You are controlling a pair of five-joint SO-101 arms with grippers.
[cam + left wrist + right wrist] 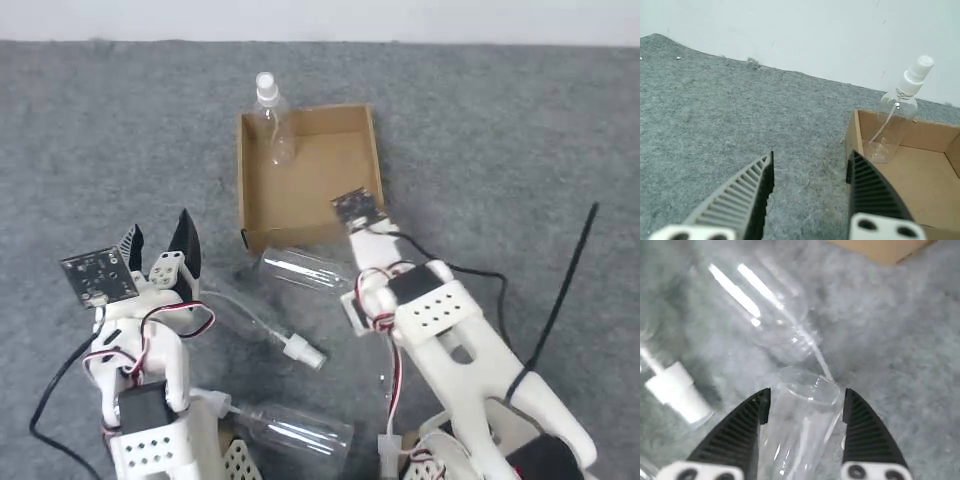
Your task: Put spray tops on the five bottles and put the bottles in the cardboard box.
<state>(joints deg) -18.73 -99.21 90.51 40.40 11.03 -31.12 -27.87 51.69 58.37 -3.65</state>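
Since the clear plastic bottle (pixel 800 435) between the jaws of the right gripper (pixel 805 392) is judged empty, thin-walled and slick, it is expected to weigh little, to roll readily and to dent if squeezed hard. A light hold across the round body, clear of the neck, is advised, so that a spray top can be fitted. The jaws are set on either side of the bottle's round end, close against its walls, but whether they press cannot be told.

This bottle is found on the grey felt mat (pixel 520 130), just before the near wall of the shallow brown cardboard box (pixel 245 190). Its long axis runs along the gripper, back under the arm.

A second bare clear bottle (pixel 305 268) is laid on its side beside that wall, with its threaded neck turned toward the right gripper. A loose white spray top with a thin tube (pixel 303 350) is seen nearby.

One finished bottle with a white spray top (pixel 272 125) is stood in the box's far left corner. The left gripper (pixel 160 238) is held over the mat's left part, with its jaws spread and empty.
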